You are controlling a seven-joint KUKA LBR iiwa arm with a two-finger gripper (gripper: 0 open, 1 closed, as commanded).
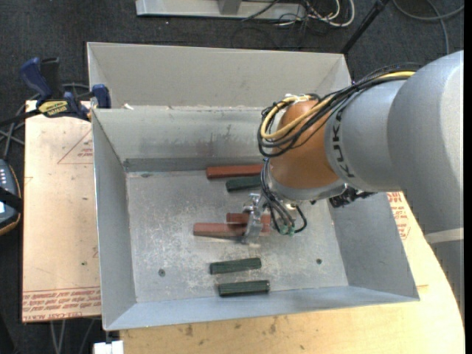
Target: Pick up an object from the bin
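My gripper [253, 227] reaches down into the middle of the bin, under the orange wrist cover. Its fingers are at the right end of a reddish-brown bar [214, 230] that lies flat and points left. A second short reddish-brown piece [237, 218] sits right against the fingers, just above that bar. Whether either piece is between the fingers is hidden. A dark green bar [235, 266] lies a little below the gripper.
Another dark green bar [243, 288] lies near the front wall. At the back, a reddish-brown bar [233, 172] and a dark green bar [243, 184] lie beside the arm. The arm and its cables cover the bin's right middle.
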